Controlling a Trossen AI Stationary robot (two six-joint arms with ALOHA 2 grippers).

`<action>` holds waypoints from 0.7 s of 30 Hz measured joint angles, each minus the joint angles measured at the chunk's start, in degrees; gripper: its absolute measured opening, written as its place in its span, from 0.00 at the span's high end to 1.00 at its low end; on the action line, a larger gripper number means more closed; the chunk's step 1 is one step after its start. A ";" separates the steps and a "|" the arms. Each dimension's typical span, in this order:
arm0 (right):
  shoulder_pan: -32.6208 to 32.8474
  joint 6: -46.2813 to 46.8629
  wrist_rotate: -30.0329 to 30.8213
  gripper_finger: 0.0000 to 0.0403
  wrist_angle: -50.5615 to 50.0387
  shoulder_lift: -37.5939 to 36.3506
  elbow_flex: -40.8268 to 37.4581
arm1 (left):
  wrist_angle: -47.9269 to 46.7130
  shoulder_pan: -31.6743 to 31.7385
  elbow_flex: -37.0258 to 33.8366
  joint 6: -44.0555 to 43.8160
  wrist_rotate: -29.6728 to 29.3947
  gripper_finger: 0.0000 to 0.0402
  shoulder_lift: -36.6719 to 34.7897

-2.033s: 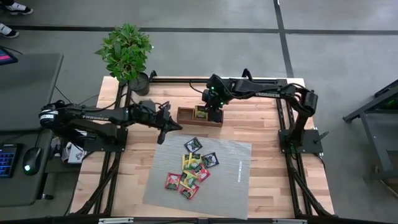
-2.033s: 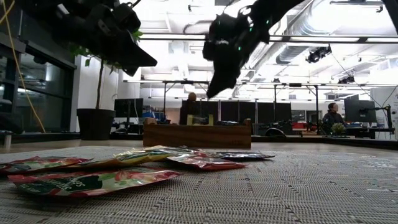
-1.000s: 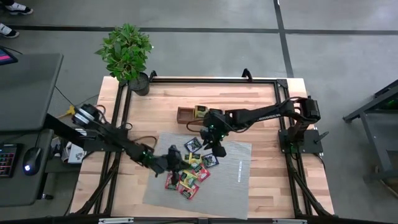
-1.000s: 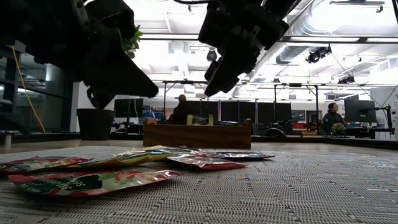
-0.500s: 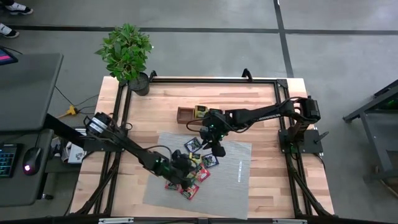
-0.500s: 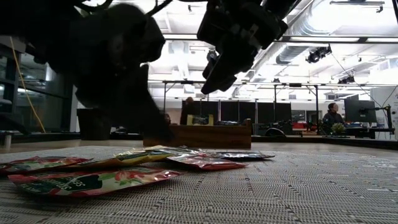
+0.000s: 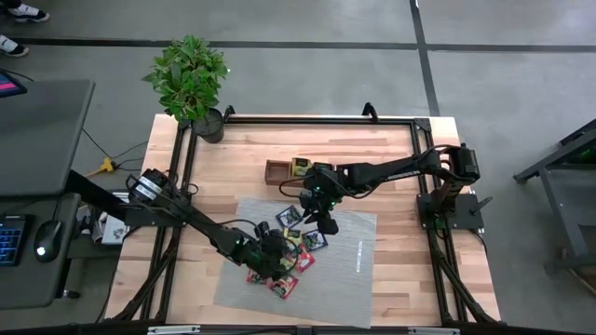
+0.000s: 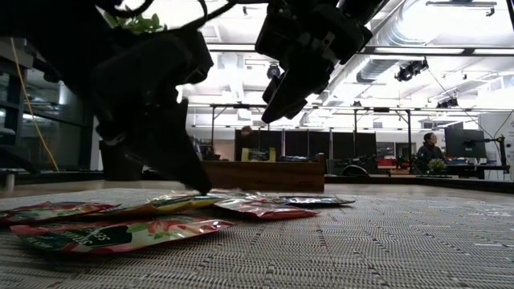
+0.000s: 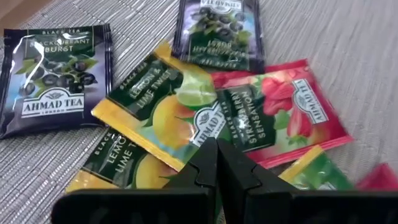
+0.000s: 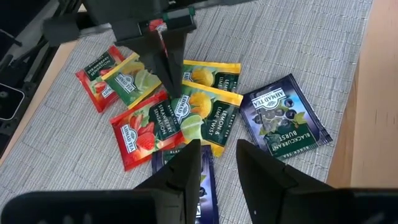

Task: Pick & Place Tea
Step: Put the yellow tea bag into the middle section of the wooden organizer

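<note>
High view: left claw [image 7: 277, 256] is down in the tea sachet pile [image 7: 289, 249] on the grey mat [image 7: 345, 265], right claw [image 7: 325, 223] hovers just past the pile's far edge, wooden tray [image 7: 277, 173] beyond it on the desk [image 7: 391, 154]. Left wrist view: left claw [image 9: 216, 163] is pressed closed, tips on a lemon & lime sachet [image 9: 166, 111], gripping nothing, strawberry sachet [image 9: 280, 114] just beside. Right wrist view: right claw [image 10: 217, 163] is parted and empty above the sachets, blackcurrant sachet [image 10: 283, 118] beside its fingers.

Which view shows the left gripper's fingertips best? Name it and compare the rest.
The left wrist view: the left gripper fills the foreground, fingers closed, tips touching a yellow lemon-lime sachet. The right wrist view shows it from farther off, descending onto the pile. The low view gives a dark silhouette; in the high view it is tiny.
</note>
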 joint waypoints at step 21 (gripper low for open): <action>-0.47 18.70 -9.65 0.70 16.10 0.94 -10.74 | -1.83 0.00 0.16 -1.89 -0.04 1.00 2.00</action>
